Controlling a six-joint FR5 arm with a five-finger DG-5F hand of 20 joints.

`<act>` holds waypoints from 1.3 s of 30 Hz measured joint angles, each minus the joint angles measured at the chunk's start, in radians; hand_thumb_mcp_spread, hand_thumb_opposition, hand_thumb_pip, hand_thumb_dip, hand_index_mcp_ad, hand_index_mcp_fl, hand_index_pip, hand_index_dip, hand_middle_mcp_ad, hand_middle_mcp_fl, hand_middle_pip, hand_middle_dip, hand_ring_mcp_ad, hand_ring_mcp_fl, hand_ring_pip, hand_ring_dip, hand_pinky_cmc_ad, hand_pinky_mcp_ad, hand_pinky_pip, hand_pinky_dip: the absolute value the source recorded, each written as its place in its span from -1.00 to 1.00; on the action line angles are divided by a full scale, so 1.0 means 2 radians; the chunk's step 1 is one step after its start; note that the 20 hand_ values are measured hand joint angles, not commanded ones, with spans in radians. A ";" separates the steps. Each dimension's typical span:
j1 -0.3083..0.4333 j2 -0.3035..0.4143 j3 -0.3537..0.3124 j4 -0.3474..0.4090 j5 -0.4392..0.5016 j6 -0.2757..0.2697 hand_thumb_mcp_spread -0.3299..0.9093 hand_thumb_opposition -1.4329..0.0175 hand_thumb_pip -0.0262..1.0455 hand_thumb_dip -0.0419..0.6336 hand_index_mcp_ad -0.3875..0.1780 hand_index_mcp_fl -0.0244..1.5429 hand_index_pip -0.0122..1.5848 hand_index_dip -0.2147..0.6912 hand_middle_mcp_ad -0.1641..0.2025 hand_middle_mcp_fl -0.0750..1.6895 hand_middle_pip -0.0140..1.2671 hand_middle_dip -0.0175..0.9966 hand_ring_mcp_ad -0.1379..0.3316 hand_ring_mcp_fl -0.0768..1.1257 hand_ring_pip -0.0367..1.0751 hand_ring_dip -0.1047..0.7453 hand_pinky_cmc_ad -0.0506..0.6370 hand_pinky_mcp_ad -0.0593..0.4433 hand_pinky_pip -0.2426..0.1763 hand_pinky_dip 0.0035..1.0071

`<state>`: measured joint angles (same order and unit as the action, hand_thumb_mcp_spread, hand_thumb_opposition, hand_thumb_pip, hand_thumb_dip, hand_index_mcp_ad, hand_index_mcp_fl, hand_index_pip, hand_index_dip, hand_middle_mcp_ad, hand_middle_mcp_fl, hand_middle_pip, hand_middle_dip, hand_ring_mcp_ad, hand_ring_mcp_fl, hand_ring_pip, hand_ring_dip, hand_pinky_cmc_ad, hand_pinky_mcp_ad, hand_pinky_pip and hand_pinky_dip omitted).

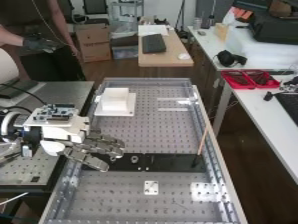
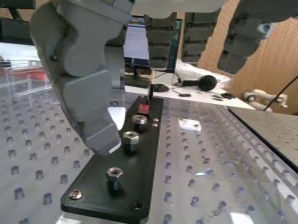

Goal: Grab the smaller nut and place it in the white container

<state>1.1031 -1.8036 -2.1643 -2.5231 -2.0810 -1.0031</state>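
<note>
Black plate point(image 2: 144, 170) — partly behind robot hand point(image 1: 105, 145).

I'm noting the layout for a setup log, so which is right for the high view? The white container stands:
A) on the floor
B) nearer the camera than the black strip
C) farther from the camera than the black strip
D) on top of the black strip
C: the white container stands beyond the black strip, with perforated surface between them.
</note>
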 joint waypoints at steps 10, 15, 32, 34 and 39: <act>0.000 0.000 -0.001 -0.006 0.002 0.000 0.57 -0.22 0.00 -0.27 -0.65 -0.58 0.94 -0.08 0.22 -0.91 -0.76 -0.40 0.12 -0.87 -0.77 -0.52 0.20 0.36 -0.20 -0.63; 0.001 -0.002 -0.001 -0.005 0.004 -0.001 0.48 -0.22 0.00 -0.27 -0.65 -0.67 0.89 -0.12 0.20 -0.91 -0.76 -0.40 0.12 -0.87 -0.77 -0.52 0.21 0.36 -0.20 -0.63; 0.000 -0.011 0.001 -0.005 0.010 -0.003 0.42 -0.24 0.00 -0.27 -0.61 -0.75 0.82 -0.24 0.21 -0.91 -0.76 -0.40 0.12 -0.87 -0.76 -0.52 0.20 0.36 -0.20 -0.63; 0.000 -0.013 0.002 -0.006 0.011 -0.003 0.41 -0.24 0.00 -0.27 -0.60 -0.75 0.83 -0.24 0.20 -0.91 -0.75 -0.40 0.12 -0.87 -0.76 -0.52 0.20 0.36 -0.20 -0.63; -0.001 -0.021 0.006 -0.007 0.013 0.000 0.41 -0.24 0.00 -0.27 -0.60 -0.75 0.82 -0.26 0.20 -0.91 -0.75 -0.40 0.12 -0.87 -0.76 -0.52 0.20 0.34 -0.20 -0.63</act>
<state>1.1006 -1.8451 -2.1526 -2.5368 -2.0541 -1.0037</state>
